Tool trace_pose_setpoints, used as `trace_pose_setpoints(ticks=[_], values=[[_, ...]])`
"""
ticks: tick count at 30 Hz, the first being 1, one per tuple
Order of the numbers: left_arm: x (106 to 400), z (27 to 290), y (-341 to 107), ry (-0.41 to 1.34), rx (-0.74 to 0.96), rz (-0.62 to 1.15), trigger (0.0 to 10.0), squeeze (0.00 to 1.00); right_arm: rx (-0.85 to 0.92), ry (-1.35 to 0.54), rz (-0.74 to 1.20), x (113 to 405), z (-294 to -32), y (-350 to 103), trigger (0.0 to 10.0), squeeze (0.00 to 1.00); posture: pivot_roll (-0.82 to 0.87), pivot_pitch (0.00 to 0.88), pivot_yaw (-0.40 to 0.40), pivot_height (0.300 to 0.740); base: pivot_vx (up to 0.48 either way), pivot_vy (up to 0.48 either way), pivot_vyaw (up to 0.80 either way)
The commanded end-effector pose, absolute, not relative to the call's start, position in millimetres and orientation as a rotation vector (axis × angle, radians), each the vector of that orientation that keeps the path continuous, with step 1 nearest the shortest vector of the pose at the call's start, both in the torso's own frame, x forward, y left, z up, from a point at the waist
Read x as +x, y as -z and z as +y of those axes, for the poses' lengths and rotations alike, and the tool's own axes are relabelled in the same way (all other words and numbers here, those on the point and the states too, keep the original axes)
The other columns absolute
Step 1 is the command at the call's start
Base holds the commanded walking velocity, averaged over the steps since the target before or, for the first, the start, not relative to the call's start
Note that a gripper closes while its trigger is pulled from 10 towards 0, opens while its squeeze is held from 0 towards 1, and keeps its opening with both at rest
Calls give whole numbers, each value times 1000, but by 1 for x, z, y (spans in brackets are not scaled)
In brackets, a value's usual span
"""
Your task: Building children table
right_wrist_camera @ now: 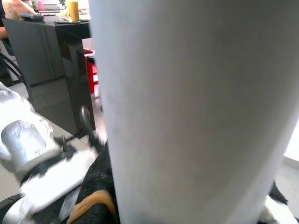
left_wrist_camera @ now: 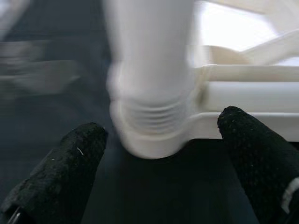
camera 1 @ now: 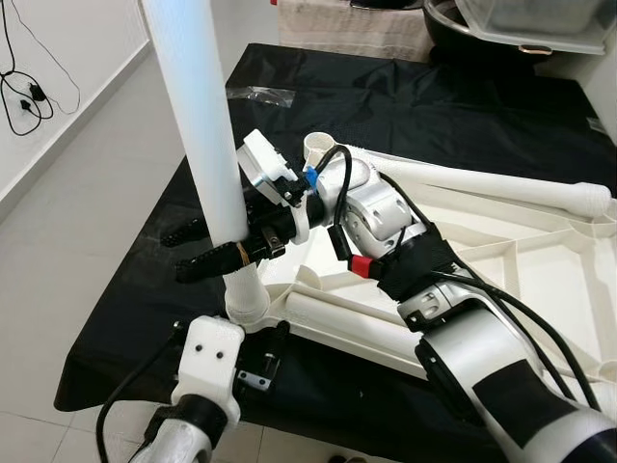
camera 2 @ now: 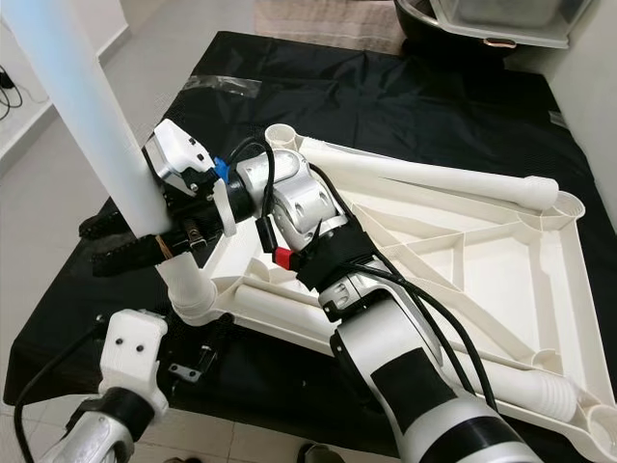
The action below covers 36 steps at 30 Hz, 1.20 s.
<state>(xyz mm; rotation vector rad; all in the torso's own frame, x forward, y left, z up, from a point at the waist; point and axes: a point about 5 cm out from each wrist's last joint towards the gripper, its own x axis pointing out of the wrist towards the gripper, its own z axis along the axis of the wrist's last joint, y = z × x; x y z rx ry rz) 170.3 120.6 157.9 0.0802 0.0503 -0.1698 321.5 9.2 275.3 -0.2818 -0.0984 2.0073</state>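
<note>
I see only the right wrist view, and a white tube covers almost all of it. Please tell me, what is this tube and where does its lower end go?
Observer: It is a white table leg, standing nearly upright. Its threaded lower end sits in the corner socket of the upside-down white tabletop.
Operator: Does my right gripper hold it?
Observer: Yes, the right gripper is closed around the leg, a little above the socket.
Operator: Where is the left gripper?
Observer: The left gripper is low at the same corner, fingers open, one on each side of the socket, not touching it.
Operator: Are more legs there?
Observer: Yes, more legs lie across the tabletop.
</note>
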Motion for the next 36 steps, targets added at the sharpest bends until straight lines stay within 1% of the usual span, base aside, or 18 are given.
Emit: trace_pose_setpoints(ticks=[1,6,7,8,10,12,16,25,29,36], values=[[163,127,-164,119,89,41,10000,0,-276,-1982,190,325,4,-219,10000,0,110,219,-73,740,0,0,0],[149,123,-166,130,83,58,10000,0,-278,-1955,193,329,1,-219,10000,0,114,224,-75,740,0,0,0],[143,119,-164,158,86,76,10000,0,-279,-1939,193,331,0,-219,10000,0,117,225,-80,740,0,0,0],[143,119,-164,158,86,76,10000,0,-279,-1939,193,331,0,-219,10000,0,117,225,-80,740,0,0,0],[137,111,-160,221,82,100,10000,0,-289,-1878,196,336,0,-218,10000,0,116,227,-83,740,0,0,0],[137,107,-157,249,77,111,10000,0,-301,-1832,199,339,1,-216,10000,0,110,228,-82,740,0,0,0],[138,106,-155,260,81,113,10000,0,-303,-1805,190,341,2,-216,10000,0,105,229,-80,740,0,0,0],[137,111,-157,198,117,110,10000,0,-294,-1767,189,343,-1,-211,10000,0,100,239,-77,740,0,0,0],[137,111,-157,201,122,109,10000,0,-289,-1709,176,347,-1,-211,10000,0,100,239,-77,740,0,0,0],[138,112,-156,196,123,110,10000,0,-285,-1696,150,347,-8,-210,10000,0,100,243,-78,740,0,0,0]])
